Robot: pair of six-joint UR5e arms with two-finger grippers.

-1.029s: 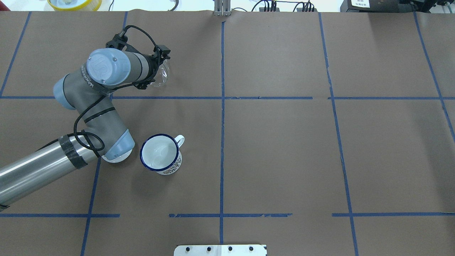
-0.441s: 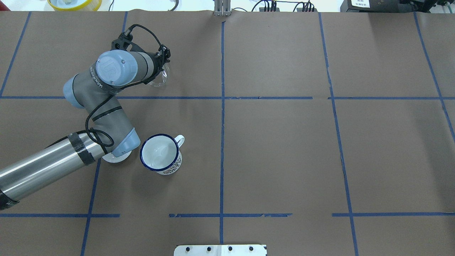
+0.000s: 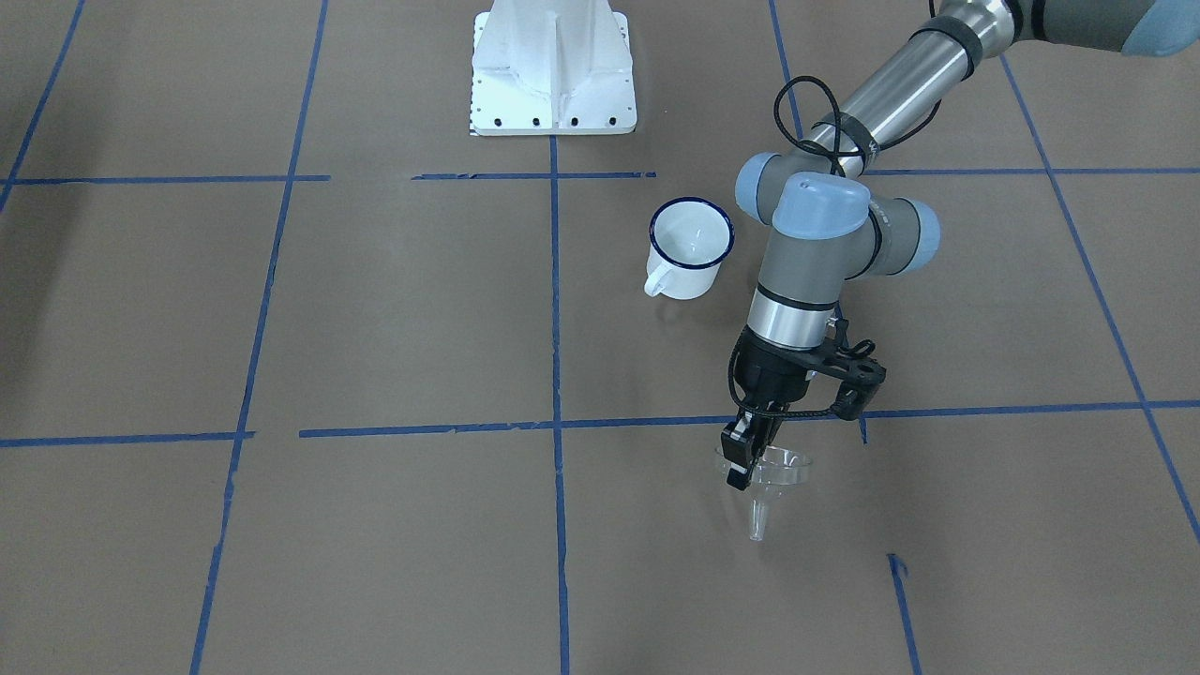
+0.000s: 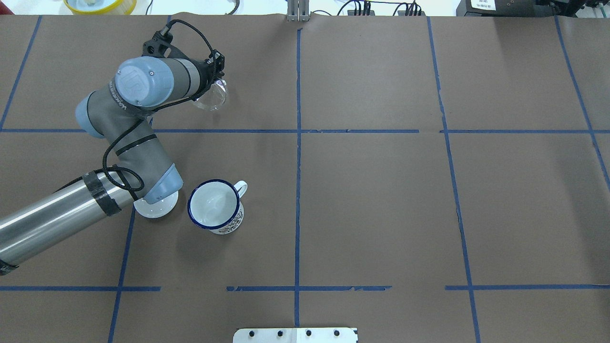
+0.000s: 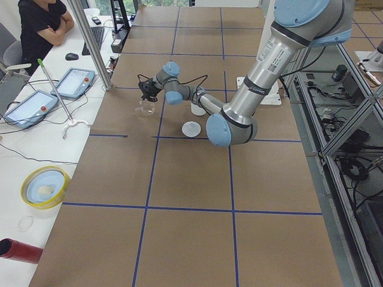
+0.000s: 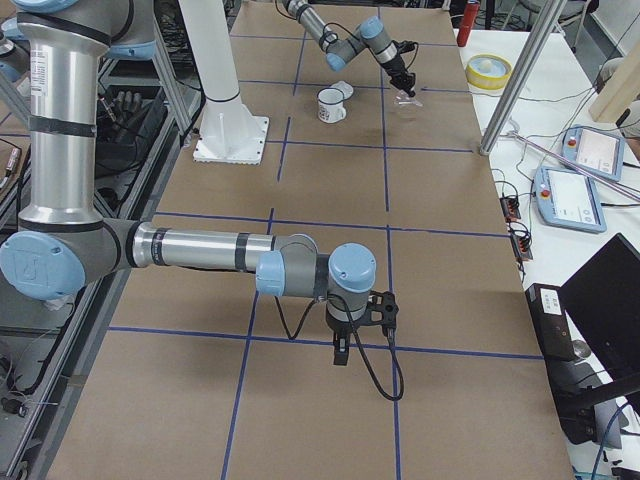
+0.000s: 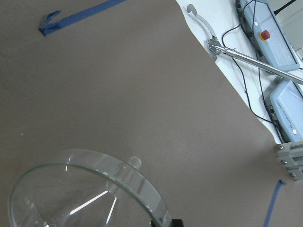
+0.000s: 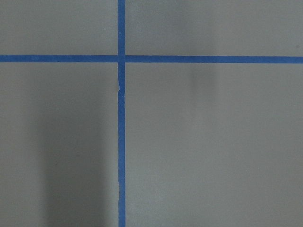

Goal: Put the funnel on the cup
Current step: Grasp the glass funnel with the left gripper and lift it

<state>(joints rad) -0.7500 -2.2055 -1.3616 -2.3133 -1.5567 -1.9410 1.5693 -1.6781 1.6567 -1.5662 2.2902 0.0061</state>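
My left gripper (image 3: 741, 461) is shut on the rim of the clear plastic funnel (image 3: 764, 478). It holds the funnel mouth up and spout down, close over the paper; I cannot tell whether the spout touches. From overhead the funnel (image 4: 213, 95) is at the far left, beside the gripper (image 4: 215, 80). The funnel's rim (image 7: 94, 189) fills the bottom of the left wrist view. The white mug with a blue rim (image 4: 214, 205) stands upright and empty, well nearer the robot, handle to the right; it also shows in the front view (image 3: 691, 246). My right gripper (image 6: 340, 352) hangs over bare paper, empty; I cannot tell whether it is open or shut.
A round white lid (image 4: 155, 207) lies just left of the mug, partly under my left arm's elbow. The robot's white base (image 3: 553, 70) stands at the table's near edge. A yellow-rimmed dish (image 4: 100, 5) and operator pendants (image 5: 72, 84) lie beyond the far edge.
My left gripper has carried the funnel a little toward the table's far edge, and the wrist has swung right and then back left. The mug and lid have not moved.
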